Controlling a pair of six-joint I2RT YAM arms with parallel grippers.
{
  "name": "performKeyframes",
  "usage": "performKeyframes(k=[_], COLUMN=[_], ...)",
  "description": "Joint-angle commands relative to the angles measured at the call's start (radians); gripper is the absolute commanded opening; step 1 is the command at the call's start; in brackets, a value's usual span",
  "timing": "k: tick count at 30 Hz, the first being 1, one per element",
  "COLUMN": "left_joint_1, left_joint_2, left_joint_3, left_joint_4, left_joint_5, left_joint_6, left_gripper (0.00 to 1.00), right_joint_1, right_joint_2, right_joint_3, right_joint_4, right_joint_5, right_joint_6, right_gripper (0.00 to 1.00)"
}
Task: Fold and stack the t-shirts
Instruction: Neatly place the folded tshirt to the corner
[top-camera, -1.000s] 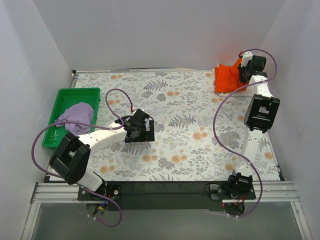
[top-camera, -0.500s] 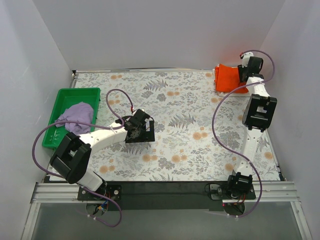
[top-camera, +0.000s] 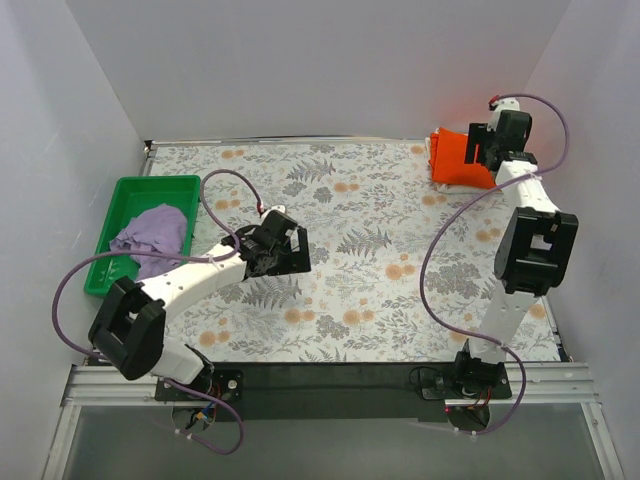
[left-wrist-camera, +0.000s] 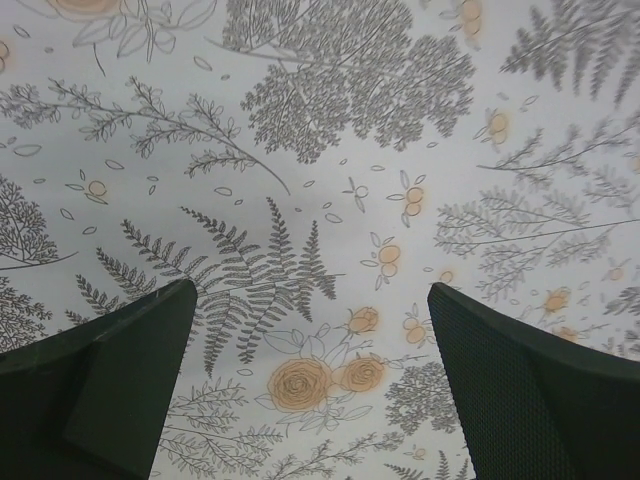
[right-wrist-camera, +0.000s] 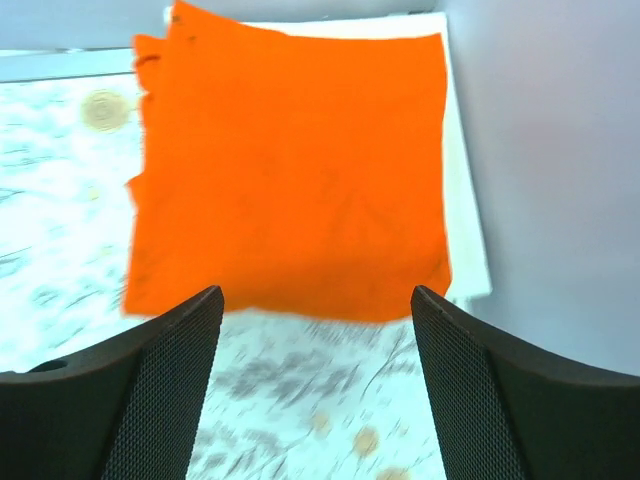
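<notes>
A folded bright orange t-shirt (top-camera: 456, 158) lies flat in the table's far right corner. In the right wrist view the orange t-shirt (right-wrist-camera: 290, 170) rests on a cream-white t-shirt (right-wrist-camera: 463, 220), whose edge shows along its right side. My right gripper (top-camera: 480, 152) hovers just in front of the stack. It is open (right-wrist-camera: 316, 295), with nothing between the fingers. A crumpled pale lilac t-shirt (top-camera: 152, 232) sits in the green tray (top-camera: 135, 186) at the left. My left gripper (top-camera: 288, 254) hangs open (left-wrist-camera: 311, 290) over bare patterned tablecloth, right of the tray.
White walls enclose the table on three sides, and the right wall stands close to the orange stack. A floral tablecloth (top-camera: 370, 250) covers the table. Purple cables loop from both arms.
The right gripper has opened and released the orange t-shirt, which now lies flat, and it has drawn back slightly. The left gripper has shifted a little away from the near edge.
</notes>
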Motion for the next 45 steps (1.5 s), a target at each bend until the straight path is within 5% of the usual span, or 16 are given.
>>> performKeyframes(k=[1, 15, 19, 27, 33, 45], left_joint_1=[0.007, 0.008, 0.008, 0.008, 0.008, 0.008], left_joint_2=[-0.107, -0.679, -0.891, -1.059, -1.152, -1.200], left_joint_3=[0.071, 0.229, 0.187, 0.159, 0.140, 0.119], left_joint_4=[-0.038, -0.348, -0.290, -0.304, -0.307, -0.331], left_joint_5=[-0.066, -0.511, -0.499, -0.436, -0.453, -0.459], left_joint_6=[-0.032, -0.066, -0.014, 0.052, 0.083, 0.103], left_gripper=[0.95, 0.98, 0.98, 0.98, 0.98, 0.98], right_joint_1=[-0.009, -0.012, -0.012, -0.011, -0.011, -0.011], right_joint_2=[-0.172, -0.925, -1.205, -1.626, -1.763, -1.787], right_joint_3=[-0.097, -0.319, -0.457, -0.581, -0.598, -0.600], right_joint_4=[-0.007, -0.345, -0.386, -0.497, -0.559, -0.601], right_joint_5=[-0.086, -0.171, -0.143, -0.076, -0.107, -0.188], right_joint_6=[0.197, 0.289, 0.301, 0.289, 0.304, 0.330], right_gripper=[0.69, 0.77, 0.98, 0.98, 0.98, 0.98])
